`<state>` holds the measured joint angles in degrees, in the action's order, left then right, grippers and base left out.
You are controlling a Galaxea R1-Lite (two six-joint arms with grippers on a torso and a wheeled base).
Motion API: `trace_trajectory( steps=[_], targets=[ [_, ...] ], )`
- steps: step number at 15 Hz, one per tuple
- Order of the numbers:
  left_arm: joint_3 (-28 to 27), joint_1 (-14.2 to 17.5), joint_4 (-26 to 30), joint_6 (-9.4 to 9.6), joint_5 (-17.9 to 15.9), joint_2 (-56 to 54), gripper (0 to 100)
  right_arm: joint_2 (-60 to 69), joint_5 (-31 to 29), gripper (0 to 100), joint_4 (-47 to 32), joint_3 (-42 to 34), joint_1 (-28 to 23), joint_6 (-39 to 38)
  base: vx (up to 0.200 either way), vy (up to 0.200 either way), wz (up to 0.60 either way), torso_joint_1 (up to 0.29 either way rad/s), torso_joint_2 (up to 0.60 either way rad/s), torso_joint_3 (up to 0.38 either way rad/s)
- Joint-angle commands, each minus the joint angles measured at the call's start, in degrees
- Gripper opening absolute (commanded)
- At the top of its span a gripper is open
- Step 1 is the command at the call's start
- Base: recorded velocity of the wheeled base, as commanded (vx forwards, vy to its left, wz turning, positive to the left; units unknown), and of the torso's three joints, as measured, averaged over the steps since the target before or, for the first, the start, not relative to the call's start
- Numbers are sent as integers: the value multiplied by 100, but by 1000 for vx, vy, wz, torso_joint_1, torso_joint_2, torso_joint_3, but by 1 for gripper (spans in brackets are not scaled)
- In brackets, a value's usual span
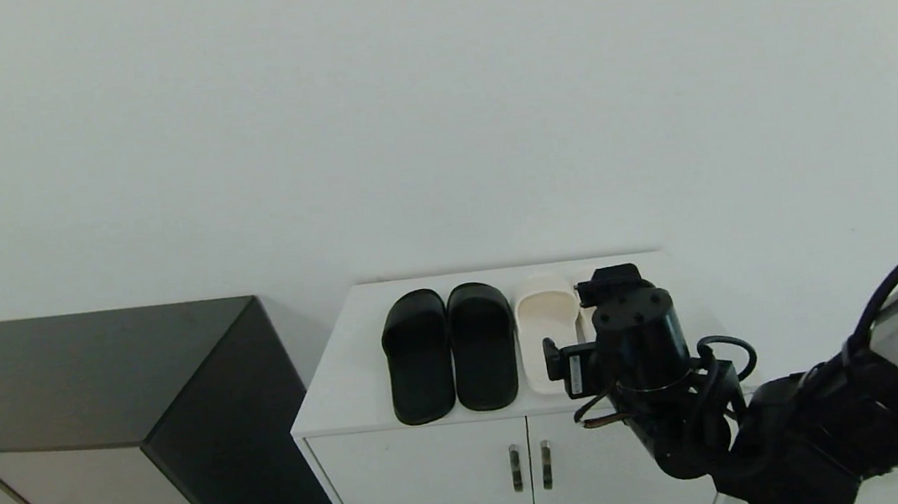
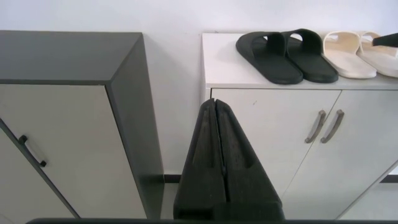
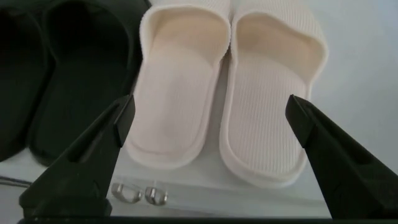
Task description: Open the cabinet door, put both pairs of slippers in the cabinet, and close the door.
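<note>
Closest in: left gripper [image 2: 216, 107], fingers pressed together, gripping nothing, low in front of the white cabinet [image 2: 273, 124]. Next, both doors shut, paired handles [image 1: 516, 467] untouched, by the look of it. Up on the cabinet top: right gripper [image 3: 209, 106] spread wide, hovering over the cream slippers [image 3: 267, 106], touching neither. Black slippers [image 1: 419, 357] just beside, toward the left. Looks lined up for a grab, yet calls for a door pulled open first, probably by a handle.
</note>
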<state>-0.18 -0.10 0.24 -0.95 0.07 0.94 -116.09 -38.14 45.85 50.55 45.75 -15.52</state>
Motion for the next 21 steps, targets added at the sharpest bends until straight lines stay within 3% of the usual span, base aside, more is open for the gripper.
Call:
trace_trajectory(
  steps=[1,6,18,19,21],
  targets=[
    [1,1,2,-2,1,20,0,-432,70,100,3,253,-189,-13,0,0,0,0,0,0],
    [1,1,2,-2,1,12,0,-810,360,100,3,675,-541,-4,0,0,0,0,0,0],
    [1,1,2,-10,1,3,0,-2199,589,100,73,2573,-1183,594,0,0,0,0,0,0],
    [9,1,2,-10,1,3,0,-2207,589,0,73,2582,-1183,594,0,0,0,0,0,0],
    [1,1,2,-10,1,3,0,-2199,562,0,73,2617,-1183,594,0,0,0,0,0,0]
  ],
)
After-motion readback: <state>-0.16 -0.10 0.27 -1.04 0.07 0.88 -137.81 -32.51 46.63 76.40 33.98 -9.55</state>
